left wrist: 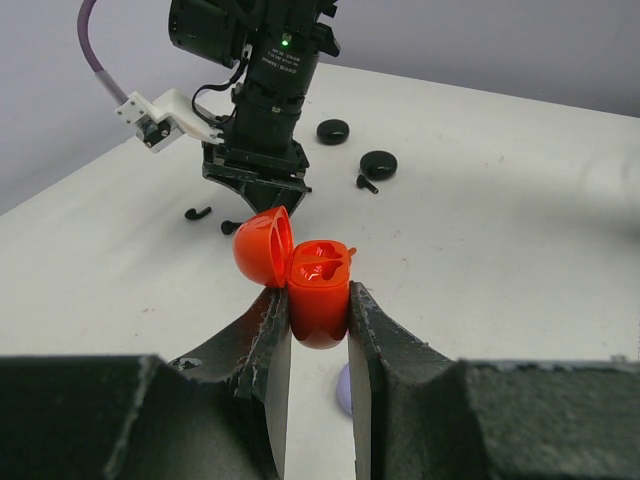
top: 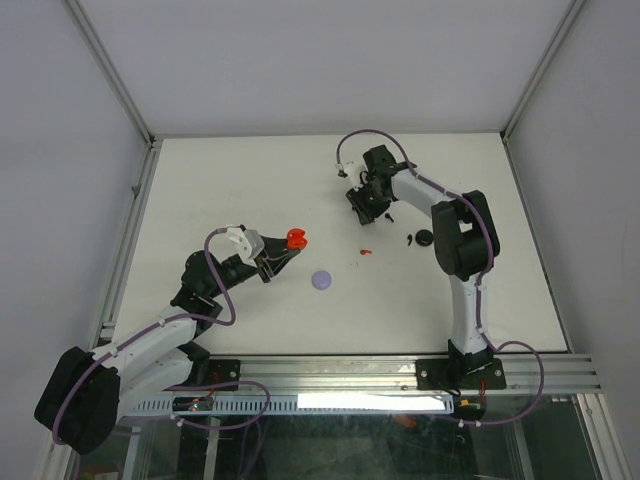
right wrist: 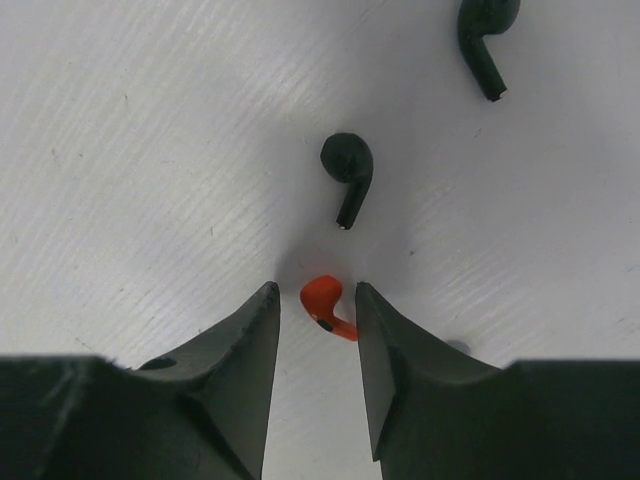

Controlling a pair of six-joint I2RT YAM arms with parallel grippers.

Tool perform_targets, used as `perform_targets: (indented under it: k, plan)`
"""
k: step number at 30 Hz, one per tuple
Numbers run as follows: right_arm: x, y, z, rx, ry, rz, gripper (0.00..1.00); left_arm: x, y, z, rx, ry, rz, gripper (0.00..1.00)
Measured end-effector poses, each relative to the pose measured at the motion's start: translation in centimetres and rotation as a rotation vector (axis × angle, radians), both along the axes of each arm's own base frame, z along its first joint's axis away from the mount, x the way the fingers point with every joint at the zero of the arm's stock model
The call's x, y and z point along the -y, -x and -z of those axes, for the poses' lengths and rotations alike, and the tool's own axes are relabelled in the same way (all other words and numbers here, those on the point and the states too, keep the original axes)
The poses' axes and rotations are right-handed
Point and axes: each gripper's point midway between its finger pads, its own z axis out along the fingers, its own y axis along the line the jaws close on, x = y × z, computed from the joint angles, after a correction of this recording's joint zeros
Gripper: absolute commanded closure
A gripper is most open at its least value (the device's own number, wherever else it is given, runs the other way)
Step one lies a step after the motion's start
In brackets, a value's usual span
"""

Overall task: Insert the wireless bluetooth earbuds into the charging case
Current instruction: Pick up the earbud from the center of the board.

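Note:
My left gripper point(top: 283, 250) point(left wrist: 316, 295) is shut on the open red charging case point(left wrist: 320, 300), lid point(left wrist: 262, 245) swung to the left. It holds the case above the table, and the case also shows in the top view point(top: 295, 238). My right gripper point(top: 362, 208) point(right wrist: 316, 288) is open, low over the table at the back. A red earbud point(right wrist: 325, 300) lies between its fingers, stem against the right finger point(right wrist: 385, 340). Two black earbuds point(right wrist: 347, 165) point(right wrist: 483, 30) lie just beyond the tips. Another small red bud point(top: 366, 252) lies on the table.
A lilac disc point(top: 322, 280) point(left wrist: 343, 390) lies under the left gripper. Black discs point(left wrist: 378, 163) point(left wrist: 333, 130) and a black bud point(left wrist: 367, 183) lie to the right of the right gripper; one disc shows from above point(top: 424, 237). White walls and a frame surround the table.

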Motion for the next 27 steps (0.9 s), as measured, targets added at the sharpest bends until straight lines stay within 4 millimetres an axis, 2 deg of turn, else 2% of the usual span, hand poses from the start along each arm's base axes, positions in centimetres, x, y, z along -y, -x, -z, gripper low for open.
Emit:
perform_targets:
  k: [4,10,17,24,27]
  plan:
    - [0.1,0.2,0.1,0.003,0.034,-0.014,0.62,0.0,0.0,0.0,0.001,0.0,0.001,1.0]
    - [0.1,0.7,0.2,0.008,0.087,-0.039,0.69,0.1,0.2,0.0,0.001,0.0,0.011,1.0]
    - [0.0,0.8,0.2,0.014,0.108,-0.043,0.82,0.2,0.3,-0.4,0.012,0.008,0.018,1.0]
    - [-0.3,0.9,0.1,0.015,0.089,-0.009,0.85,0.2,0.3,-1.1,0.032,0.032,0.019,1.0]
    - [-0.5,1.6,0.0,0.006,0.069,0.021,0.85,0.2,0.4,-1.3,0.036,0.044,0.019,1.0]
